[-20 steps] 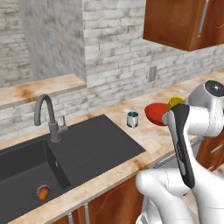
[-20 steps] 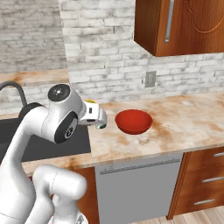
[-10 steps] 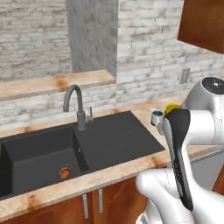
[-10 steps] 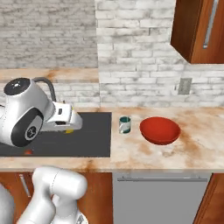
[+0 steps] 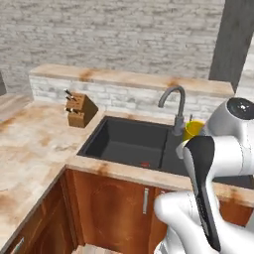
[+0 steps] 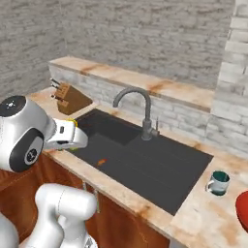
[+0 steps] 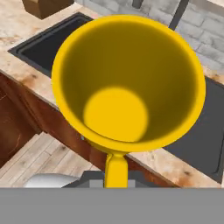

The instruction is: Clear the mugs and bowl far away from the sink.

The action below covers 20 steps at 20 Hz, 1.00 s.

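The yellow mug (image 7: 127,83) sits large in the hand view, its mouth toward the camera and its handle down between my fingers. My gripper (image 7: 114,176) is shut on it and holds it in the air above the counter's front edge by the sink (image 7: 48,46). From the left base view the yellow mug (image 5: 193,130) peeks out behind my arm near the tap (image 5: 173,105). The teal-lined mug (image 6: 219,182) stands on the counter right of the black sink (image 6: 140,164). The red bowl (image 6: 243,209) is cut by the frame edge beside it.
A wooden knife block (image 5: 80,109) stands on the counter left of the sink (image 5: 129,144). A raised stone ledge (image 5: 129,78) runs behind the tap. The counter turns a corner at the far left (image 5: 30,149). A small orange bit lies in the basin (image 6: 101,162).
The whole picture has slid: the base has driven left along the counter, to the sink. The yellow mug stays in my shut gripper. The teal mug and bowl stay put.
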### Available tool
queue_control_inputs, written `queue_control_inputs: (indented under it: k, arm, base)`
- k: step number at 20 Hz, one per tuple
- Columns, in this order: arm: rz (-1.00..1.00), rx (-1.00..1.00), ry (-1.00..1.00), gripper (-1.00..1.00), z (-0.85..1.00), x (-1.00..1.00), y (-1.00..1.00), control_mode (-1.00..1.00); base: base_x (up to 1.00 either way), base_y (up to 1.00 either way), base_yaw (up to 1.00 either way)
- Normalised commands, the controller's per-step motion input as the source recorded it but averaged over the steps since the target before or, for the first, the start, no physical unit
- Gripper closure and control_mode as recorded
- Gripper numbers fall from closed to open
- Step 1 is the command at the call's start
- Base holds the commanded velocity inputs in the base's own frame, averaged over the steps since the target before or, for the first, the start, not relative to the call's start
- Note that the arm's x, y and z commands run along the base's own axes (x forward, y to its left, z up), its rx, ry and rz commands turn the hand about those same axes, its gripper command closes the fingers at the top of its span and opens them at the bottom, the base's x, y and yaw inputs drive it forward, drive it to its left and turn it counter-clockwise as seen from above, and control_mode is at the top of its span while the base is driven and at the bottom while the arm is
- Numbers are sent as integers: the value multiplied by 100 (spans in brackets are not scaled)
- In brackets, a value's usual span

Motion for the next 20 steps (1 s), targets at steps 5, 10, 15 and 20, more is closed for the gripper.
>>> queue_control_inputs:
  k: [5,10,15,20]
  arm:
    - [0,0,0,100,0,0,0,100]
    - [0,0,0,100,0,0,0,100]
    - [0,0,0,100,0,0,0,100]
    - [0,0,0,100,0,0,0,100]
  base:
    - [-12,33,95]
    - [-32,92,85]
    - [-9,52,98]
    - [0,25,100]
